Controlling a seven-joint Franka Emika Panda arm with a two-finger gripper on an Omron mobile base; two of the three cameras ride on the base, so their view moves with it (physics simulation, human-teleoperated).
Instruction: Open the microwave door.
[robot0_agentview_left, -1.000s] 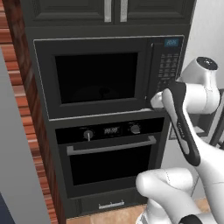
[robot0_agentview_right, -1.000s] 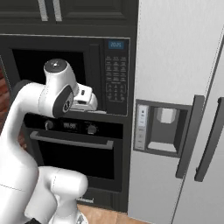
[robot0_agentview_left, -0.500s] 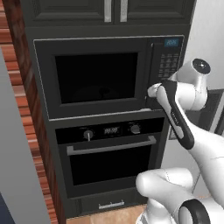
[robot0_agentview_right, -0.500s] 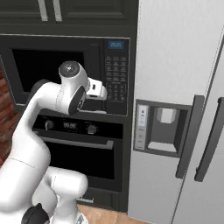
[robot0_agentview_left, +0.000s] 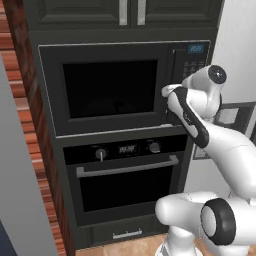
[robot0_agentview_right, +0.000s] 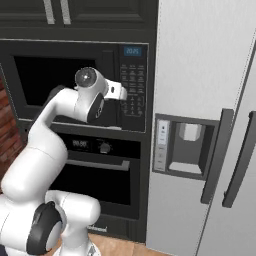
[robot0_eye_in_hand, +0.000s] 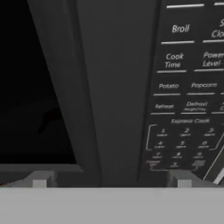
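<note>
The microwave (robot0_agentview_left: 125, 87) sits built into dark cabinetry, above the oven (robot0_agentview_left: 125, 180), its long axis horizontal. The microwave door (robot0_agentview_left: 107, 90) is closed flush and faces out toward the robot; its vertical bar handle (robot0_eye_in_hand: 116, 92) runs from 12 to 6 o'clock along the door's right edge. At 3 o'clock of the handle lies the keypad (robot0_eye_in_hand: 188, 96). The end effector (robot0_eye_in_hand: 111, 181) is spread open, fingertips (robot0_eye_in_hand: 39, 180) straddling the handle, grasping nothing. The refrigerator (robot0_agentview_right: 210, 125) stands rightmost.

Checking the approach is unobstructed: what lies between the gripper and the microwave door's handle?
Nothing. In the hand view the fingertips sit either side of the vertical handle of the microwave door, with only bare space before it; keypad lies beside.
</note>
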